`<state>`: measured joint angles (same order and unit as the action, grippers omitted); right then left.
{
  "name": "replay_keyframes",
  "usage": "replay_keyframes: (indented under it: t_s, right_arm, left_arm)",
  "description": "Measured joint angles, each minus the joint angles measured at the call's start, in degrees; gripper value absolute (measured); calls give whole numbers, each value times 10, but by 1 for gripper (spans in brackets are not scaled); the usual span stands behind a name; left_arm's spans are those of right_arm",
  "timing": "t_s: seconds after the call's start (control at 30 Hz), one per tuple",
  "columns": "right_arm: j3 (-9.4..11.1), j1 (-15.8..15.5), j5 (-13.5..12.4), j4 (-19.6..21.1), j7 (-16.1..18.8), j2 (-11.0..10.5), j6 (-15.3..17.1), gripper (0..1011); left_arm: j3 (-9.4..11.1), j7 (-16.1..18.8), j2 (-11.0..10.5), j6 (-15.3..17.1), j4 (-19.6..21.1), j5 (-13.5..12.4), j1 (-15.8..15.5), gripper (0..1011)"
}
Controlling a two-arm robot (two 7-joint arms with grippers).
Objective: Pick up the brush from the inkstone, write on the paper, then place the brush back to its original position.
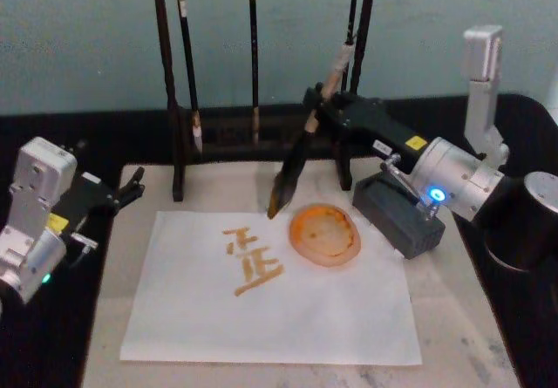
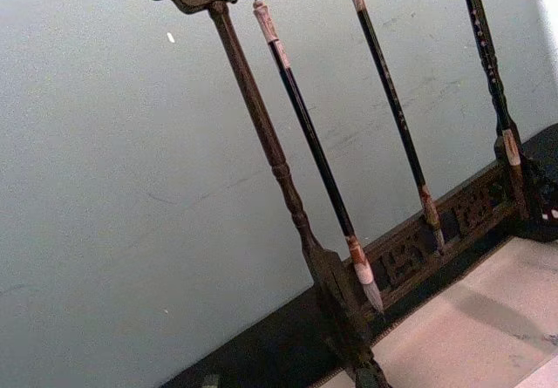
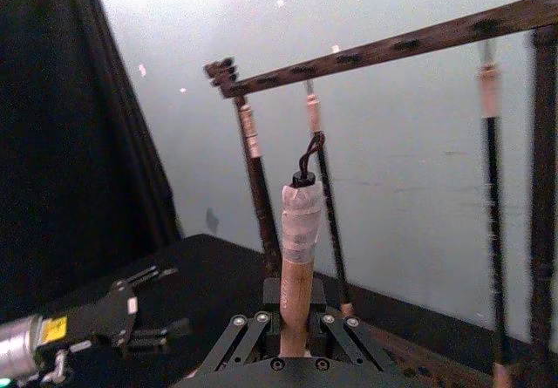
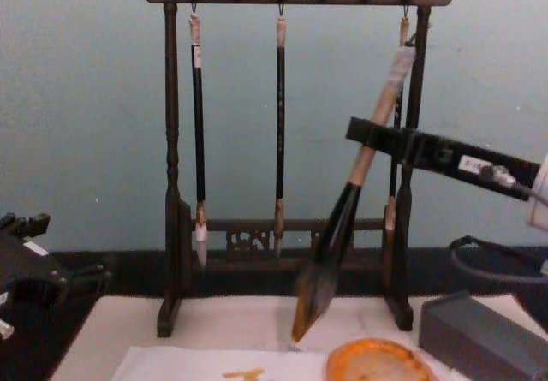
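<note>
My right gripper [image 1: 316, 113] is shut on the brush [image 1: 292, 170], holding the shaft on its pale tan part, above the black. The brush leans, with its fat dark head pointing down and left. Its orange-stained tip hangs just above the far edge of the paper [image 1: 331, 318]. The white paper carries orange strokes [image 1: 251, 262]. Right of the tip a round orange dish [image 1: 325, 234] sits on the paper, and beyond it a dark grey block, apparently the inkstone [image 1: 401, 215]. The chest view has the brush [image 4: 330, 253] held aloft by the right gripper [image 4: 366, 133]. My left gripper [image 1: 132, 187] rests open at the mat's left edge.
A dark wooden brush stand [image 1: 179, 126] with three thin hanging brushes [image 4: 280, 124] stands right behind the paper, close to the held brush. A cream mat [image 1: 453, 318] lies under the paper on a black table. A black cylinder [image 1: 536, 218] is at the far right.
</note>
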<state>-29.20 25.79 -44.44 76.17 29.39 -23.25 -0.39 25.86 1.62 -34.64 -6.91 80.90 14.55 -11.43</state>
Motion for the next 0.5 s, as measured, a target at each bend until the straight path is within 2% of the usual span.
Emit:
replay_keyframes:
  t_s: [0.5]
  right_arm:
    - [-22,14,41,-20,45,25,-7,175]
  left_arm:
    - [0,0,0,0,0,0,0,1010]
